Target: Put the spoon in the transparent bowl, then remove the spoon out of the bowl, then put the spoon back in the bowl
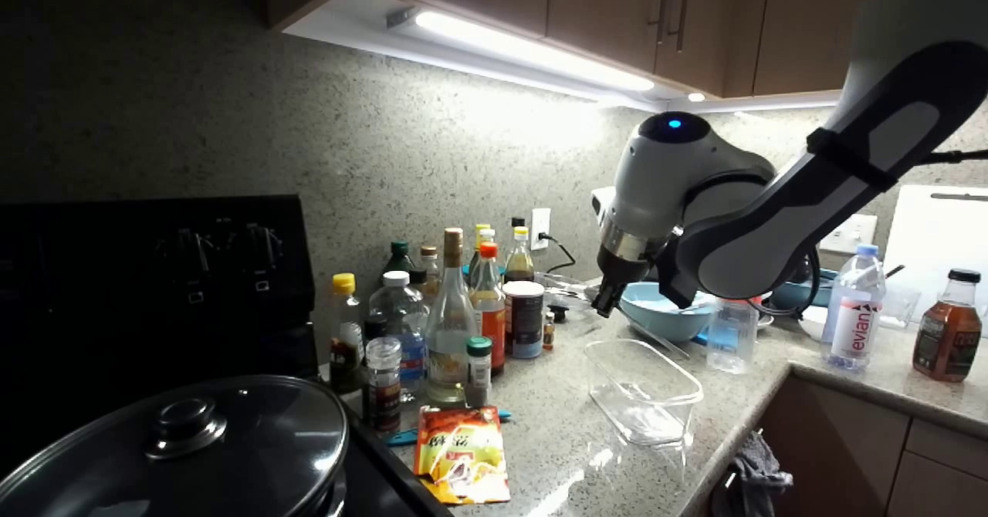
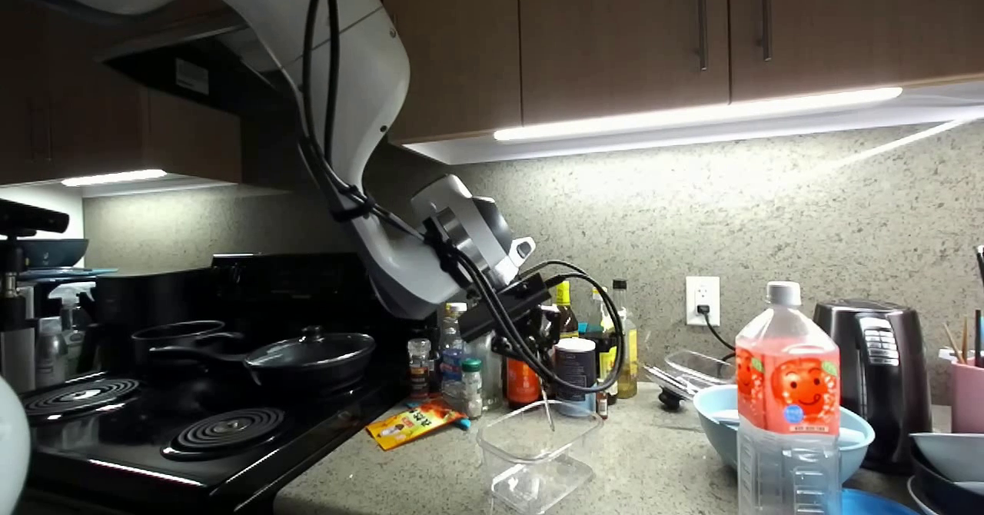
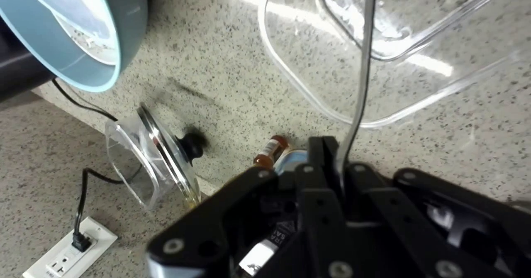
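The transparent bowl stands on the counter; its rim shows in both exterior views (image 1: 644, 347) (image 2: 538, 460) and in the wrist view (image 3: 296, 85). My gripper (image 1: 606, 301) is above the counter, behind the bowl in that exterior view. In the wrist view the gripper (image 3: 325, 151) is shut on the spoon (image 3: 364, 70), whose thin handle runs between the fingers and out past the top edge. The spoon slants downward in both exterior views (image 1: 656, 335) (image 2: 547, 409). It overlaps the bowl's outline in the wrist view; its far end is out of view there.
A light blue bowl (image 1: 668, 312) and a clear plastic bottle (image 1: 732, 339) stand near the bowl. Several bottles, such as a tall glass one (image 1: 451, 347), and a food packet (image 1: 463, 455) stand by the stove. A glass lid (image 3: 172, 153) leans near the wall.
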